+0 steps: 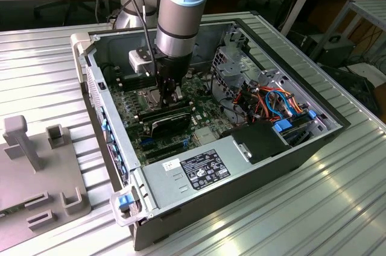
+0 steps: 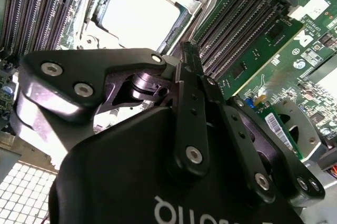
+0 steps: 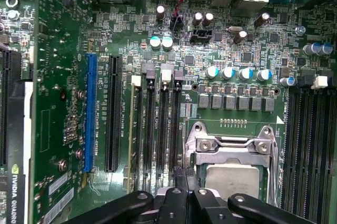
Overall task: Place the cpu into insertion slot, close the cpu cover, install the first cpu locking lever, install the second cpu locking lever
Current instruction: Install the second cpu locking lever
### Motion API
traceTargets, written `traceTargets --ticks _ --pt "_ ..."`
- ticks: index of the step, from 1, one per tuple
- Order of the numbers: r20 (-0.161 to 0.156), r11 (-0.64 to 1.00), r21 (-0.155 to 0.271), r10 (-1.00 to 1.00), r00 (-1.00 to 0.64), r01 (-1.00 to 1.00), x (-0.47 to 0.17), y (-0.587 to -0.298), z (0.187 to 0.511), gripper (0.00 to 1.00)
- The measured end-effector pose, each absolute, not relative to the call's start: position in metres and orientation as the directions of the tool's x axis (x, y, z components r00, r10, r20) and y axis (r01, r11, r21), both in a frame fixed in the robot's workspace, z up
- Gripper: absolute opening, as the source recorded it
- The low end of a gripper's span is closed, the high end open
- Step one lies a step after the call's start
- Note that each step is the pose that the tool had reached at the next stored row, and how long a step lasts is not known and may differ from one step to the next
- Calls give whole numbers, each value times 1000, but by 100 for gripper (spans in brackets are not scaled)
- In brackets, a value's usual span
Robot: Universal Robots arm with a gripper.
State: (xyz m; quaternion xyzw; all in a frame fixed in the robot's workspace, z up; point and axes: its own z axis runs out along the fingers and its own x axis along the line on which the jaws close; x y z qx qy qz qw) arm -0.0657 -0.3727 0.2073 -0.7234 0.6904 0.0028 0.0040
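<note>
The cpu (image 3: 231,179) shows its dull silver top inside the insertion slot (image 3: 196,129) on the green board. It also appears in the second wrist view as the cpu (image 2: 138,16). The silver cpu cover (image 3: 231,145) lies flat over it, framing the chip. My gripper (image 3: 183,175) hangs just beside the socket's edge, fingers pressed together with nothing seen between them. In the exterior view the gripper (image 1: 170,96) reaches down into the open computer case next to the socket (image 1: 146,96). A thin metal lever (image 3: 188,153) runs along the socket's side; whether it is latched I cannot tell.
Long black memory slots (image 3: 160,124) flank the socket on both sides. A blue expansion slot (image 3: 90,113) and a graphics card (image 1: 170,122) lie nearby. The case walls (image 1: 108,129), a drive cage with coloured cables (image 1: 271,102) and the power supply (image 1: 202,168) surround the board.
</note>
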Motion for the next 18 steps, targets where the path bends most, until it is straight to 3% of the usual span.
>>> traceTargets --ticks 18 --pt "-16 -47 0 -999 47 -999 -67 -368 197 11"
